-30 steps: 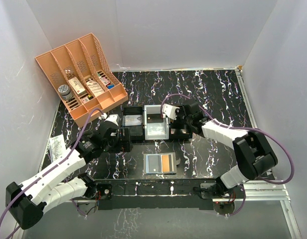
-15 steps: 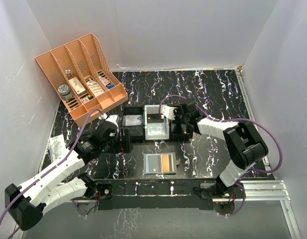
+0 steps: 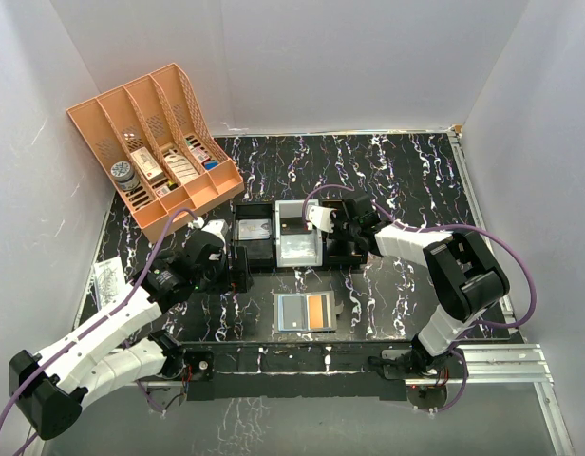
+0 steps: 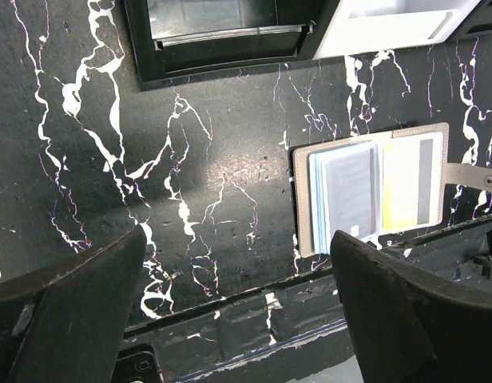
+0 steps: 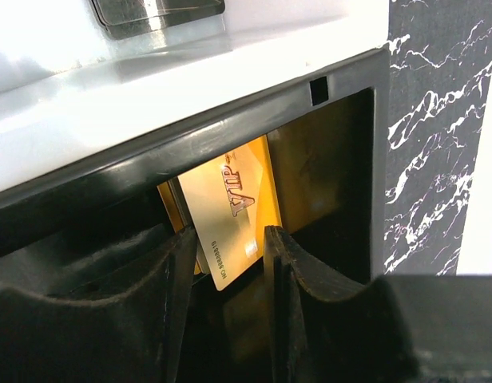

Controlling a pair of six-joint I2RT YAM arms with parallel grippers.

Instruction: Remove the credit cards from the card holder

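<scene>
Your left gripper [image 4: 236,234] hangs low over the table [image 4: 190,159], angled down, jaws spread wide and empty. Just to its right the card holder [image 4: 303,199] lies open and flat. The credit cards [image 4: 350,187] in its sleeves look light, stiff and slick, so pinch an exposed edge across both faces. Your right gripper [image 5: 230,233] dips into the black tray [image 5: 342,80], jaws partly open, with a gold VIP card [image 5: 230,199] leaning between them, apparently let go.

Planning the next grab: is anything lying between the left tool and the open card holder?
Nothing visible does. The left tool hangs open above bare table, and the card holder lies open on it close by, with only tabletop between them.
</scene>
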